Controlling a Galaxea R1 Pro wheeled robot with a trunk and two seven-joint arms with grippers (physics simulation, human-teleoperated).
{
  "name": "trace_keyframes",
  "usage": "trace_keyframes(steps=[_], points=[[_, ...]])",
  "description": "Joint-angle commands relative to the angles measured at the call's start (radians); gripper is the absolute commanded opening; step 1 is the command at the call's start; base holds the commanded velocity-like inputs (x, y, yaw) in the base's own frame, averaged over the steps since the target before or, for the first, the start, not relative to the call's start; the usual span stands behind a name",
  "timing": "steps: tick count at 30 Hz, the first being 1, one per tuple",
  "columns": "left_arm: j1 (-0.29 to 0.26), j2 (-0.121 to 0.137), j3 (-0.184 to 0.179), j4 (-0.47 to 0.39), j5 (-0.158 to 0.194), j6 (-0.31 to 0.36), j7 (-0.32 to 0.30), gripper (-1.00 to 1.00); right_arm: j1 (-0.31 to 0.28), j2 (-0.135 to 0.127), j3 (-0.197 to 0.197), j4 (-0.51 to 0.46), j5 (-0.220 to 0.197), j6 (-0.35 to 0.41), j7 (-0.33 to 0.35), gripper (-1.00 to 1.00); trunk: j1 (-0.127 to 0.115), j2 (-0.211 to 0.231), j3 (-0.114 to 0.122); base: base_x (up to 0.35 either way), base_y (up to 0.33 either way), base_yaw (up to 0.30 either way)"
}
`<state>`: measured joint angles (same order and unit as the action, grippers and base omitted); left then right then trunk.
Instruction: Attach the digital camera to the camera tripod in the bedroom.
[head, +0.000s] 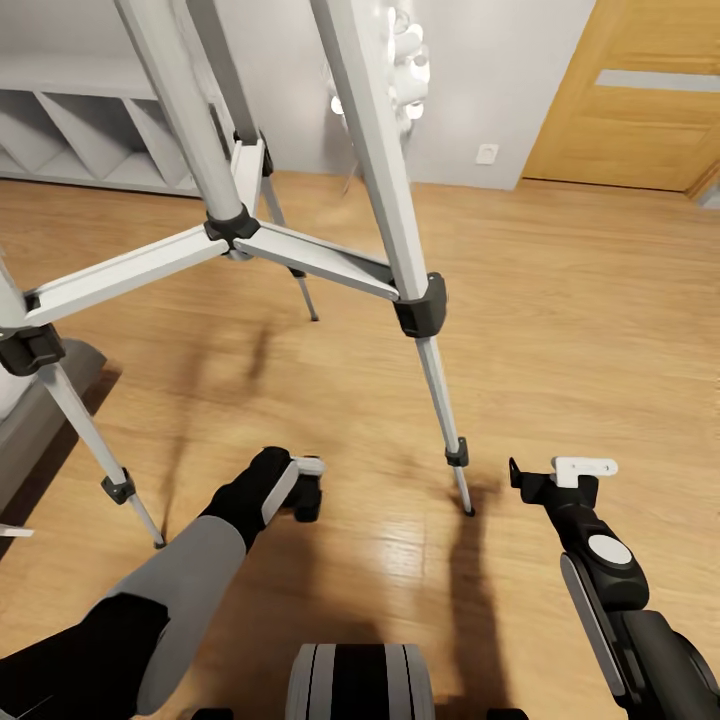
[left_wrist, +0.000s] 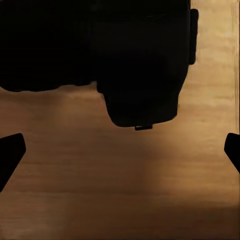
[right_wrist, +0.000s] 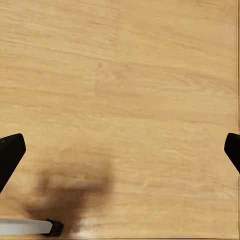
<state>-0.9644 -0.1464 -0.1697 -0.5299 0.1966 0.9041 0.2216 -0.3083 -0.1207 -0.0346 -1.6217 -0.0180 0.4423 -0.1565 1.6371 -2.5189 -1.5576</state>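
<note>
The camera tripod (head: 372, 150) stands close in front of me, its silver-grey legs and black joints spread over the wood floor; its head is out of view above. In the left wrist view the digital camera (left_wrist: 142, 65) is a black boxy shape held in the gripper (left_wrist: 11, 152), whose fingertips stand wide apart on either side. My left gripper (head: 303, 487) is over the floor between two tripod legs, holding the digital camera. My right gripper (head: 560, 472) hangs open over bare floor, right of the near leg's foot (head: 468, 505). That foot (right_wrist: 30, 227) also edges into the right wrist view.
A wooden door (head: 640, 90) is at the back right beside a white wall with a socket (head: 487, 153). Grey shelving (head: 70, 140) runs along the back left. The grey bed frame (head: 40, 400) sits at the left edge by a tripod leg. My base (head: 360, 680) is at the bottom.
</note>
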Motion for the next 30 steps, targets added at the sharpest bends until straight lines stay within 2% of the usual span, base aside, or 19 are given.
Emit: trace_keyframes(steps=[1, 5, 11, 30], points=[[0.000, 0.001, -0.005, -0.001, 0.011, -0.005, 0.008, 1.00, -0.001, 0.000, 0.001, -0.001, -0.002, 0.006, -0.005, 1.00, 0.000, 0.000, 0.000, 0.000, 0.000, -0.229], [0.000, 0.004, -0.006, 0.000, 0.011, -0.020, 0.007, 1.00, -0.001, 0.000, 0.001, -0.001, -0.002, 0.006, -0.005, 1.00, 0.000, 0.000, 0.001, 0.000, 0.000, -0.201], [0.000, 0.007, -0.007, 0.000, 0.010, -0.023, 0.007, 1.00, 0.000, 0.000, 0.001, -0.001, -0.002, 0.006, -0.005, 1.00, 0.000, 0.000, 0.000, 0.000, 0.000, -0.030], [0.000, 0.010, -0.010, 0.002, 0.010, -0.024, 0.007, 1.00, 0.000, 0.001, 0.000, -0.001, -0.002, 0.006, -0.005, 1.00, 0.000, 0.000, -0.029, 0.000, 0.000, 0.000]])
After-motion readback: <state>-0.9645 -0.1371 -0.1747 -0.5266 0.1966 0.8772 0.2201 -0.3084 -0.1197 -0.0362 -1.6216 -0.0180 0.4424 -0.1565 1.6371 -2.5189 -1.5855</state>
